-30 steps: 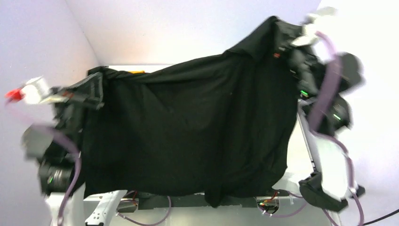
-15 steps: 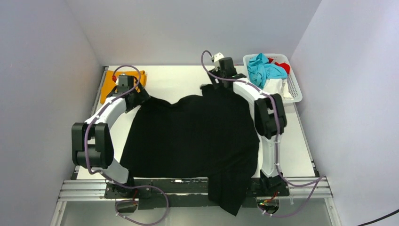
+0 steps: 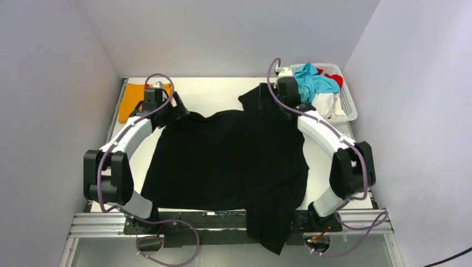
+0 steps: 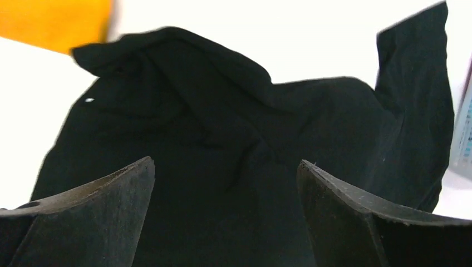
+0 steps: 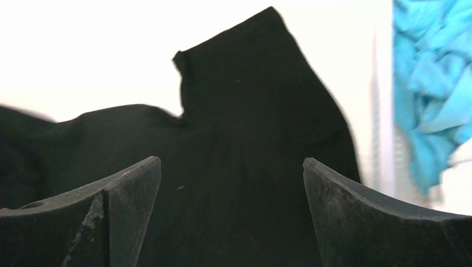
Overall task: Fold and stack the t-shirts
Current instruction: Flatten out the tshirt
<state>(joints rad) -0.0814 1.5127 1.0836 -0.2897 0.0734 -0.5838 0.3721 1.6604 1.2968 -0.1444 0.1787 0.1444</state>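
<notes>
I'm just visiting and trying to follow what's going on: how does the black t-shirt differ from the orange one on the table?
The black t-shirt lies spread across the middle of the table; the orange t-shirt sits in its far left corner. The black one covers far more surface and hangs over the near edge; the orange one looks flat and compact. Both are plain, single-coloured cloth.

A white lattice basket [image 3: 348, 107] stands at the white table's [image 3: 217, 93] far right corner.
</notes>
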